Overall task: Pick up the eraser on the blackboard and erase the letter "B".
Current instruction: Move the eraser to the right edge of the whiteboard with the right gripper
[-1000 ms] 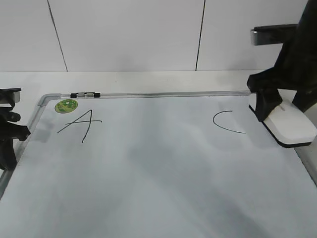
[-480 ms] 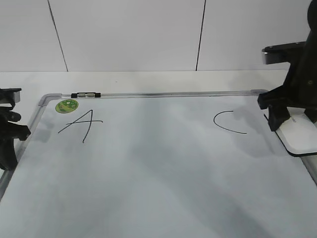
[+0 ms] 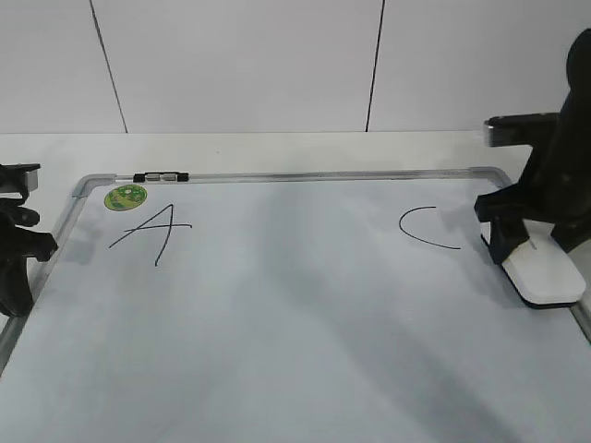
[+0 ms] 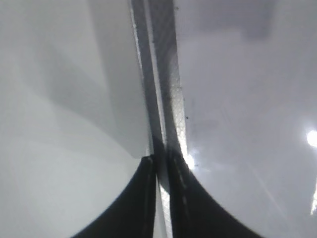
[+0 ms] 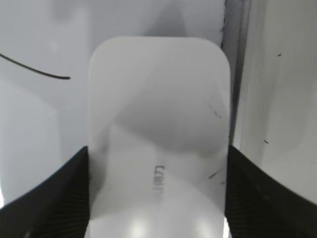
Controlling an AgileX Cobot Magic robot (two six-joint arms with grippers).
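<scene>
Right gripper (image 3: pixel 528 242): positioned at right edge of whiteboard (image 3: pixel 295 369), clamped on eraser (image 3: pixel 545 275). In right wrist view, 2 black fingers (image 5: pixel 49 203) seen pressed against both long sides of eraser (image 5: pixel 158 144), one per side. Eraser: white, rounded-rectangular, thin dark pad visible along lower edge in exterior view. Located at right side of board, just beside grey frame rail (image 5: pixel 237 64), near board surface; contact with surface cannot be confirmed. Faint grey lettering visible on eraser top in right wrist view.

Letter "C" (image 3: pixel 423 227): black marker line, just left of eraser, apart from it. Tail end of stroke (image 5: pixel 34 69) visible at upper left of right wrist view.

Letter "A" (image 3: pixel 152 231): black, slanted, at upper left of board, just below round green sticker (image 3: pixel 125 196). Small black-and-silver clip (image 3: pixel 159 176) seated on top frame rail near sticker.

Area between "A" and "C": plain white surface with faint grey smudging. No "B" stroke discernible there.

Left gripper (image 3: pixel 17 263): black, located at left edge of board, over left frame rail (image 4: pixel 166 94). In left wrist view, 2 fingers (image 4: pixel 133 203) seen close together with only a narrow slit between them, holding nothing, tips directly over rail.

Background: white table (image 3: pixel 277 148) and white panelled wall (image 3: pixel 240 65).
</scene>
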